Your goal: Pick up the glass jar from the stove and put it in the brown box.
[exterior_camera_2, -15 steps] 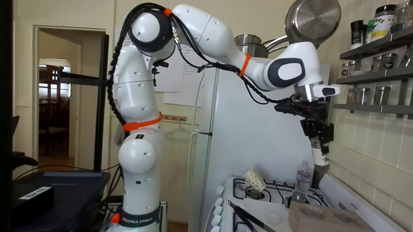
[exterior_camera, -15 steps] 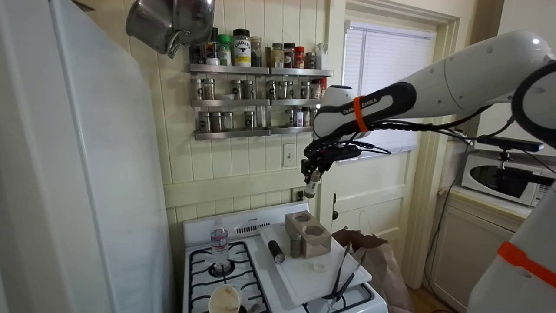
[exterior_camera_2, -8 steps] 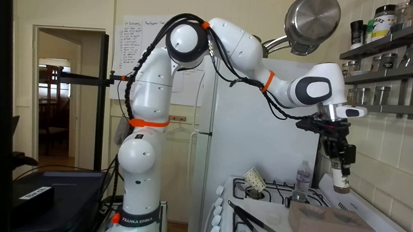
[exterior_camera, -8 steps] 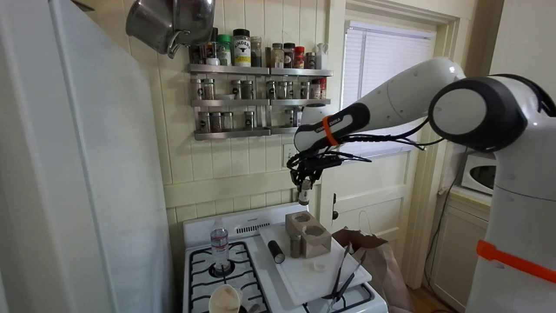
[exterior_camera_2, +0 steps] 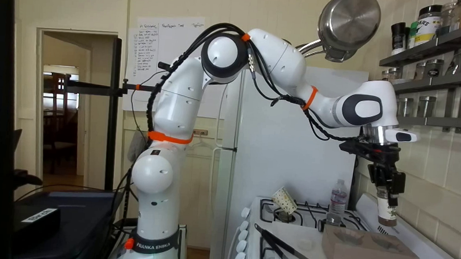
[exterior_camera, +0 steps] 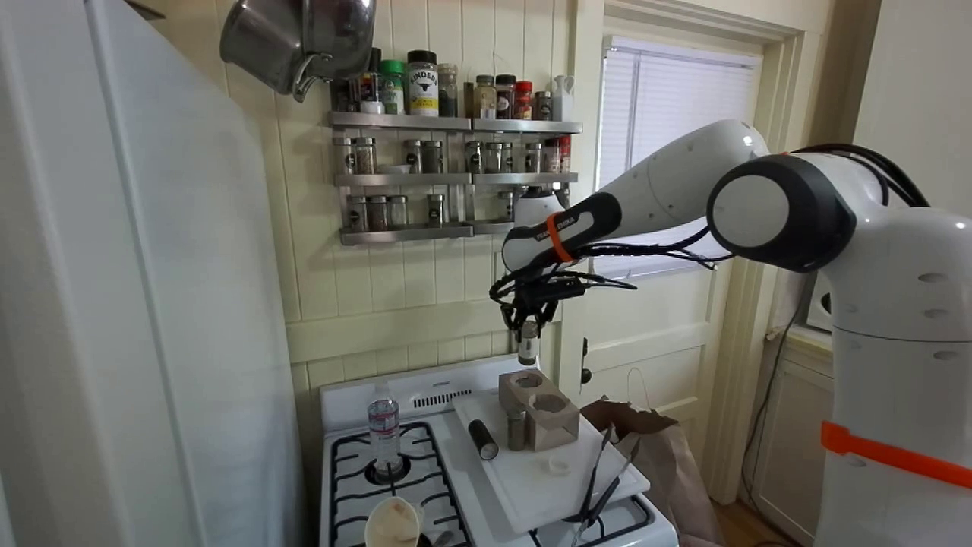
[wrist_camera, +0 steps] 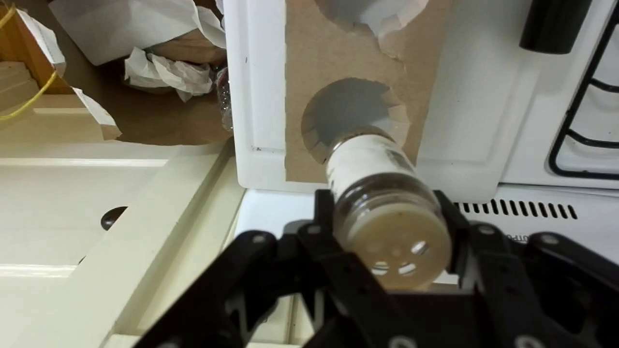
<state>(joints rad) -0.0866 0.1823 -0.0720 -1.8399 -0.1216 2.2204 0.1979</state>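
1. Above the stove (exterior_camera: 465, 456), seems late in the carry, with placing not yet done; calls next for centring over a hole, straightening and lowering;
2. Beside it, can see crumpled paper (wrist_camera: 179, 75) inside the paper bag (exterior_camera: 672, 471);
3. On the white board (exterior_camera: 531, 494), can make out the brown box (exterior_camera_2: 367, 256), with two ragged round holes; see nothing seated in what shows of either;
4. With the gripper (wrist_camera: 384, 210), grasps the glass jar (exterior_camera_2: 386, 209) near its top, with jaws part-closed, touching both sides;
5. Holds that jar base-down, slightly tilted, above the box and apart from it; cannot tell contents behind the label.
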